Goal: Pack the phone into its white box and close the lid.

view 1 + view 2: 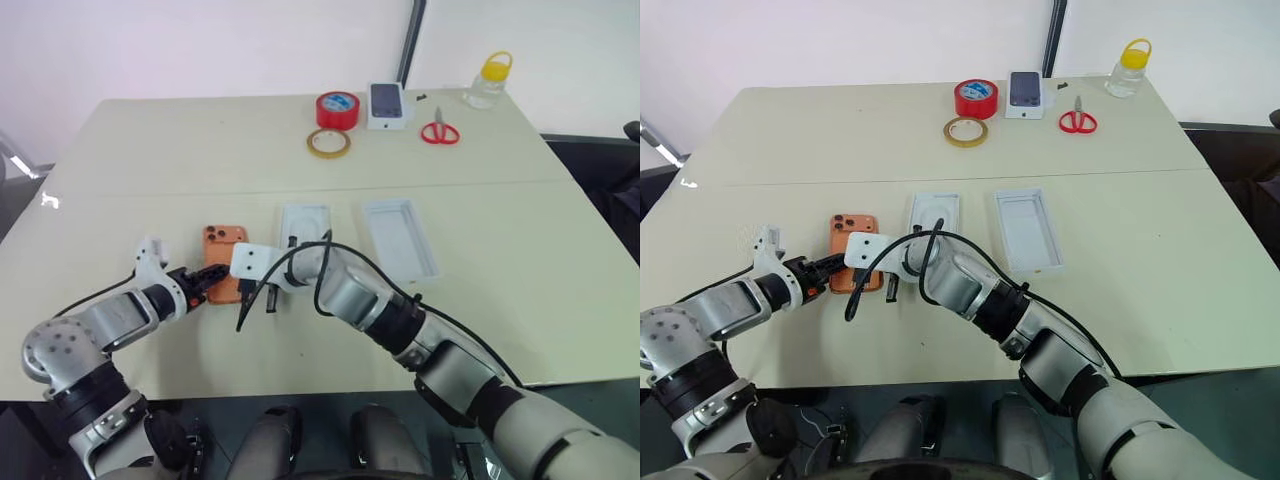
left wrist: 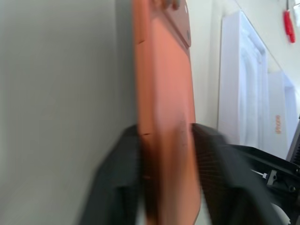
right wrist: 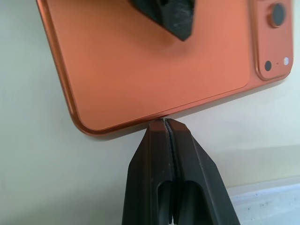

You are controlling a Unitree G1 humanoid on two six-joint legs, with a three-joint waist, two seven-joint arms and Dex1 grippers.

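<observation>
Our left gripper (image 2: 164, 154) closing on phone (image 1: 221, 260) edge; right gripper (image 3: 167, 126) pinched together, bracing far edge. We lift level, keep squeeze firm, carry toward white box (image 1: 402, 235).

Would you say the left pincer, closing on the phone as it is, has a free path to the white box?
Probably not directly: the left pincer is still closing on the phone, but the shut right pincer and its arm lie between it and the white box.
</observation>
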